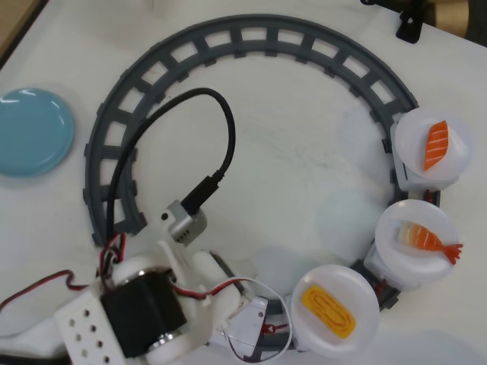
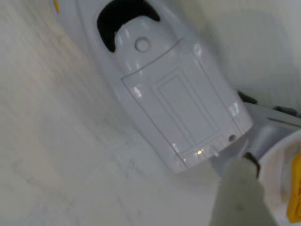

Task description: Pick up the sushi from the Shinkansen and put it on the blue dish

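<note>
White printed arm (image 1: 144, 308) showing black servo block, perforated plate (about eight holes), red wires, thick black cable (image 1: 217, 129) looping overhead.

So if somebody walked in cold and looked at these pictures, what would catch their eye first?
Probably the three round white plates along the right of the overhead view, carrying the yellow egg sushi, a shrimp piece and a salmon piece. Next, the grey curved track arcing across the table, with the blue dish alone at the left edge. The wrist view is filled by the white Shinkansen nose.
</note>
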`<act>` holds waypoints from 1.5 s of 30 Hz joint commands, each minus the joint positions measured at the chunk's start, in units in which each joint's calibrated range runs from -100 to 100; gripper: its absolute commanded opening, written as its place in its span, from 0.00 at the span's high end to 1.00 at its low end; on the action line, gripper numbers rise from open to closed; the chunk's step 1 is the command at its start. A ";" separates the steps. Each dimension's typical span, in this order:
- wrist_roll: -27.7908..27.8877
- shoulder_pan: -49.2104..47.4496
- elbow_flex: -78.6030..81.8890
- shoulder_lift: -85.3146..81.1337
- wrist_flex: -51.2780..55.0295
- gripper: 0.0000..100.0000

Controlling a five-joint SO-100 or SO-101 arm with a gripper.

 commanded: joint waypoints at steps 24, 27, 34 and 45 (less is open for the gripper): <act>6.14 6.01 -10.24 11.66 -1.72 0.64; 6.09 6.01 -9.97 11.66 -1.72 0.64; 6.09 6.10 -5.64 11.74 -2.66 0.64; 5.41 5.13 6.26 11.74 -10.13 0.64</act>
